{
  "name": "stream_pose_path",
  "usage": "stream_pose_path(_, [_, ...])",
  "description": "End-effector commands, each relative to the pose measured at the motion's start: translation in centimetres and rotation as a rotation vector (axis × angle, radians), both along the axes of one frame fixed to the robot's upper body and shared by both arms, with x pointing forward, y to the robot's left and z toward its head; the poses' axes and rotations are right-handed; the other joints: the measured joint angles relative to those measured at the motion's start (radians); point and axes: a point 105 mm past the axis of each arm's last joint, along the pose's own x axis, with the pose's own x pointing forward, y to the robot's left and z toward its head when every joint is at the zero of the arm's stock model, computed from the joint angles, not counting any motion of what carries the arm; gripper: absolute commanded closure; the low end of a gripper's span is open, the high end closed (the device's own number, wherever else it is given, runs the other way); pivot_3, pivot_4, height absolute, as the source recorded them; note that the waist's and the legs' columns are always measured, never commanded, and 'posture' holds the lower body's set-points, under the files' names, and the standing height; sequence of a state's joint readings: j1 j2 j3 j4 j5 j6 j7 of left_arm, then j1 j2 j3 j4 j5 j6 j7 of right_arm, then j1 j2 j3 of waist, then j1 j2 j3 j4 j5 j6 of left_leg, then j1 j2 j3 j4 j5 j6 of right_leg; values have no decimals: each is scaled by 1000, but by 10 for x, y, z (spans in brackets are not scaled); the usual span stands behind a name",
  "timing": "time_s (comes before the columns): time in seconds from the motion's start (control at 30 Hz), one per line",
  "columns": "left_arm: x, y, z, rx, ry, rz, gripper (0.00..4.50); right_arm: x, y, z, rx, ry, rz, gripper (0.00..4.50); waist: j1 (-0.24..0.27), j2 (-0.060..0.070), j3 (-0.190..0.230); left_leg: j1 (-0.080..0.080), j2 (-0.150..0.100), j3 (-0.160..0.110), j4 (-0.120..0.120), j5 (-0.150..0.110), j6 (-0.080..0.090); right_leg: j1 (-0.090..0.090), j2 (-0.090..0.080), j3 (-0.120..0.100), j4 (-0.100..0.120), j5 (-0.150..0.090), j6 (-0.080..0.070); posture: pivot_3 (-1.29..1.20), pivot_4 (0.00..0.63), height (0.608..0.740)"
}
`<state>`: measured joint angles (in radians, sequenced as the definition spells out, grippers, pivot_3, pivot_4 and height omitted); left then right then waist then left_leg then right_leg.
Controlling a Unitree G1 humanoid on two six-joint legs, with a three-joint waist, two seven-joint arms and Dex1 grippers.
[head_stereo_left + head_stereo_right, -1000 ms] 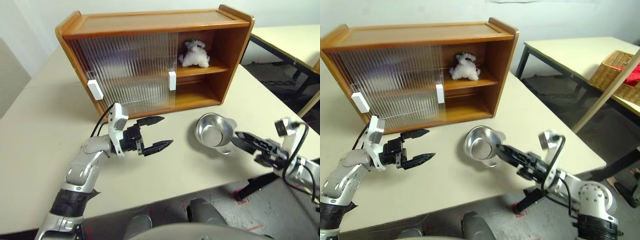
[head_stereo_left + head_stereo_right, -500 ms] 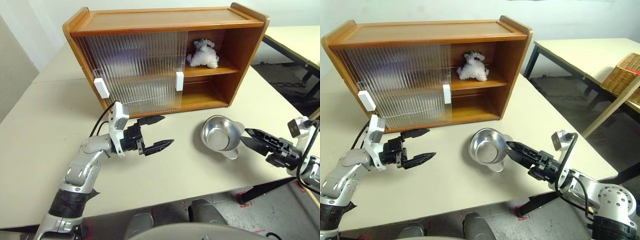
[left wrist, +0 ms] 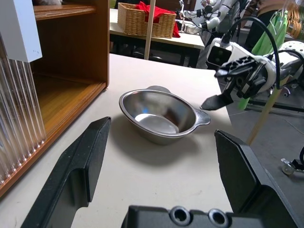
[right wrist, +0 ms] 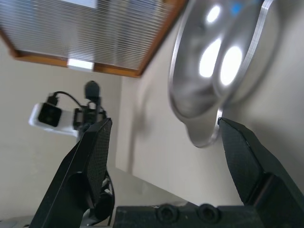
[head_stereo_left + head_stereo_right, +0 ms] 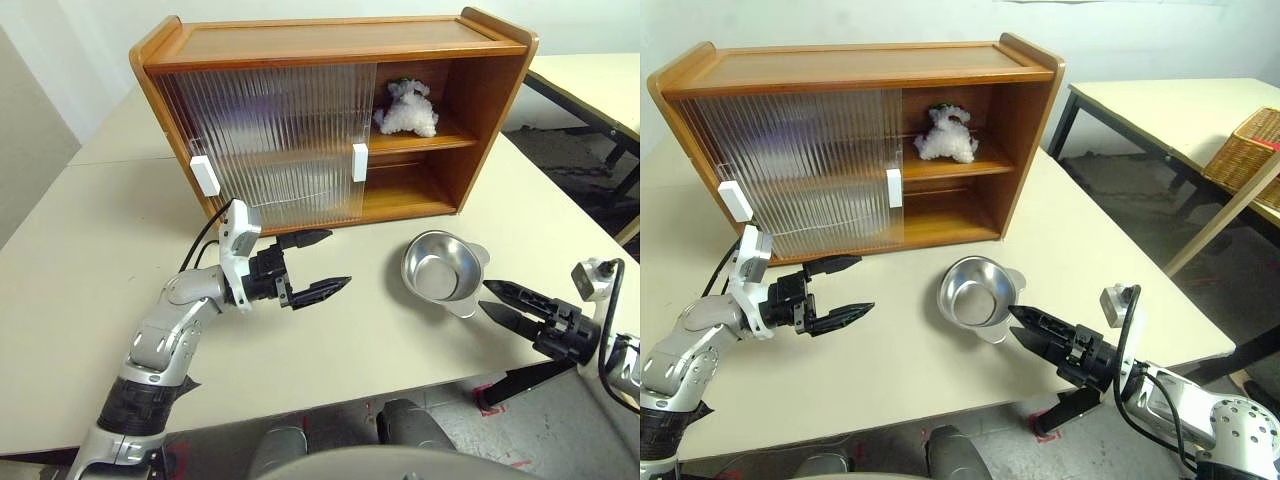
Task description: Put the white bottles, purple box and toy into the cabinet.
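Your right tool [image 5: 1025, 323] has backed off the steel bowl [image 5: 440, 268]; both tools, left [image 5: 315, 266] too, gape empty. Ahead, the toy [image 5: 406, 108] sits inside the cabinet [image 5: 330, 45]; next, slide its door shut.

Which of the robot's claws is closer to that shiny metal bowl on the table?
The right. The right gripper sits open just beside the steel bowl, not touching. The left gripper hovers open farther away, in front of the cabinet.

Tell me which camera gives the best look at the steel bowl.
The left wrist view: the steel bowl sits whole and close, showing its inside and its handles. Both eye views show it smaller from above on the table. The right wrist view catches part of its rim, blurred by glare.
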<state>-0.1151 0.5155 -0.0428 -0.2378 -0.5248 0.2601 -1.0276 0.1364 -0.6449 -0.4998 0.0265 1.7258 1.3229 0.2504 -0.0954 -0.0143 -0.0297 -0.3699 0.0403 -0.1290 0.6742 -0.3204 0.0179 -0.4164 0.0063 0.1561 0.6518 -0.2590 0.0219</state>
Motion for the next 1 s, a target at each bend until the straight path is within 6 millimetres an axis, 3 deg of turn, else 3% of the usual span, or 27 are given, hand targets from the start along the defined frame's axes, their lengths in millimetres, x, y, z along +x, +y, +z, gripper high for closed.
stream_pose_path(0.03, [0,-1,4,6,-14,-7,0,-1,5,-5,2,38,9,40,0,1,0,0,0,0,0,0,0,0,0,0,0,0,0,-170,4,740])
stream_pose_path(0.4, [-2,0,7,13,-18,2,0,2,17,-11,12,68,29,40,1,1,-1,0,0,0,0,0,0,0,0,0,0,0,0,-156,0,740])
stream_pose_path(0.9, [0,2,11,25,-26,5,0,8,15,-25,54,112,17,40,2,1,-1,0,0,0,0,0,0,0,0,0,0,4,-6,-151,2,740])
stream_pose_path(1.0, [0,2,11,26,-26,7,0,8,13,-29,56,120,17,484,3,1,-1,0,0,0,0,0,0,0,0,0,0,4,-6,-148,4,740])
